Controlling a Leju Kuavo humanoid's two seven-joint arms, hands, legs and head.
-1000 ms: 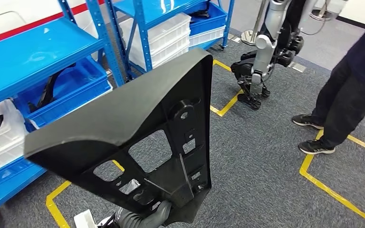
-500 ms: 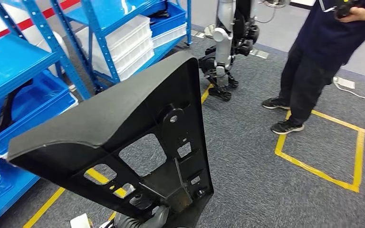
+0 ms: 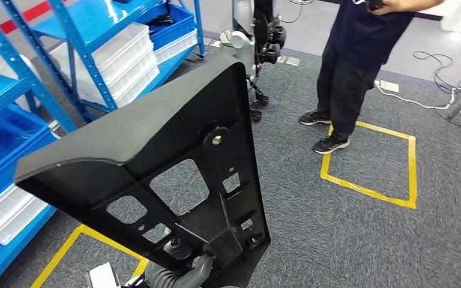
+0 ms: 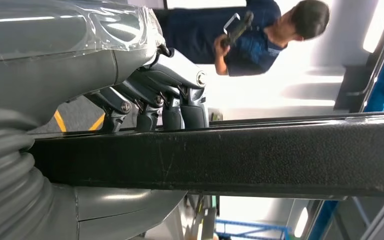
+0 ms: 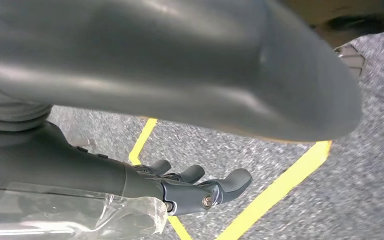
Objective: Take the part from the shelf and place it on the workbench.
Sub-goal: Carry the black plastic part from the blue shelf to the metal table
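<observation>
The left robot hand [image 4: 150, 107] grips the large black plastic panel with cut-outs [image 3: 174, 156] by its edge; the right robot hand [image 5: 200, 187] holds nothing, fingers loosely apart. A blue metal shelf [image 3: 90, 36] stands at ten o'clock.

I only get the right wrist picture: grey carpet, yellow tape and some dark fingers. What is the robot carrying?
Observer: A large black part, a flat panel with cut-outs, held up in front of it.
Operator: What is holding it up?
Observer: The left hand grips the panel's lower edge, fingers on one side and thumb on the other.
Operator: Is anyone around?
Observer: Yes, a person in dark clothes stands on the carpet beyond the panel.
</observation>
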